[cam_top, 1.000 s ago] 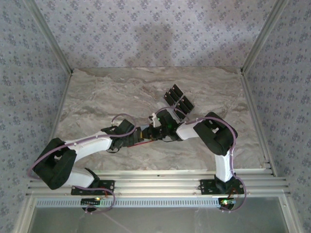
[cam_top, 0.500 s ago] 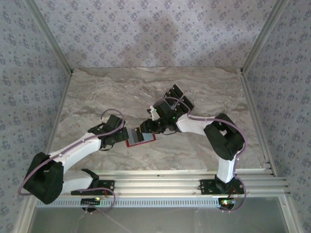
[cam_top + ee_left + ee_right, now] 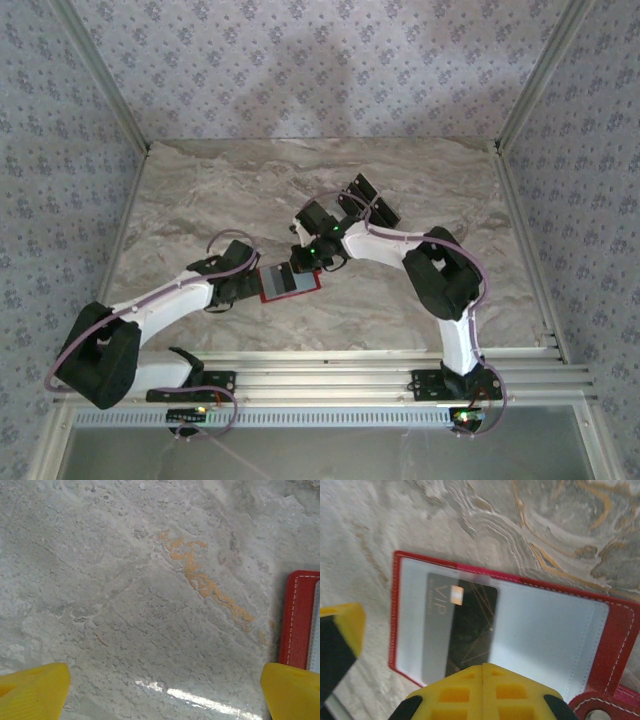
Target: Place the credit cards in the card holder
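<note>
Marble table (image 3: 200, 190). Top view: card holder (image 3: 290, 283) lying open ahead of my left gripper (image 3: 243, 287), under my right gripper (image 3: 305, 258); spare credit cards (image 3: 380, 212) waiting behind right wrist. Left wrist: fingers (image 3: 35, 687) spreading wide, empty, holder edge beside one tip, likely for steadying. Right wrist: jaws shut, gripping nothing, hovering over card (image 3: 462, 630) sitting in holder.

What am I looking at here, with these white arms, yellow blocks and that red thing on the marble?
Two robot arms stand at a marble table. One picture looks down from above; the other two come from cameras on each wrist, so the yellow blocks are fingertips. The left gripper is open over bare marble beside the red wallet. The right gripper is closed above the open wallet, where one black card lies on the pale lining. More black cards lie farther back. Nothing is held.
</note>
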